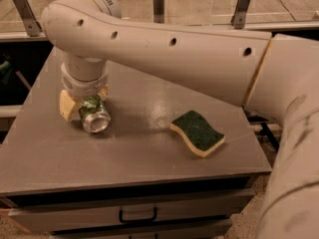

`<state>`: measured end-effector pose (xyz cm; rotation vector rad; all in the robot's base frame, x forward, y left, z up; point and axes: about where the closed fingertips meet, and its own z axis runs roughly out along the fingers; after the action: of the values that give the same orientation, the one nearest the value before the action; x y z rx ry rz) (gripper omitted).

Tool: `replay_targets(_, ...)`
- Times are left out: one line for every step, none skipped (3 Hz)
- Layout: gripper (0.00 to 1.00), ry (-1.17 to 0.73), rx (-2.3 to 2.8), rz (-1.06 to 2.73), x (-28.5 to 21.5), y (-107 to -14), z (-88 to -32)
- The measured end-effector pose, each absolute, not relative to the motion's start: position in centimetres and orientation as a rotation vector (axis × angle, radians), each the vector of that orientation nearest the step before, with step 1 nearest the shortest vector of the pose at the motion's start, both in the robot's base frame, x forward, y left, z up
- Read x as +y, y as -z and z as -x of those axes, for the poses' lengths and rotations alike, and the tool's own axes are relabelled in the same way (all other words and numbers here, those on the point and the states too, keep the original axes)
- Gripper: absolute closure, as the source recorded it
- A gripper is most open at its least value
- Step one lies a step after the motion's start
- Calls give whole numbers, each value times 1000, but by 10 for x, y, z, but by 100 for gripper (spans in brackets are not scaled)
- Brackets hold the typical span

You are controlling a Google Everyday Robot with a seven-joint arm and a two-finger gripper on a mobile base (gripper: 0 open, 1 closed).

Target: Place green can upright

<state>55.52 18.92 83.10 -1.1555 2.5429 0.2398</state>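
Cream hand [84,106] straddles toppled green can [95,121]; whether clenched, cannot tell.

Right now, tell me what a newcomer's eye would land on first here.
The big pale robot arm spanning the view from the right grabs attention first. Its gripper is down at the left of the grey table, over the green can, which is not upright, its silver end toward the camera. A green-topped sponge lies apart to the right.
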Motion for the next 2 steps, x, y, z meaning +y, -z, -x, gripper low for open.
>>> replay_targets(64,-231,2540,1150,188,-832,-557)
replay_targets(88,-231,2540,1150,188,-834,-557)
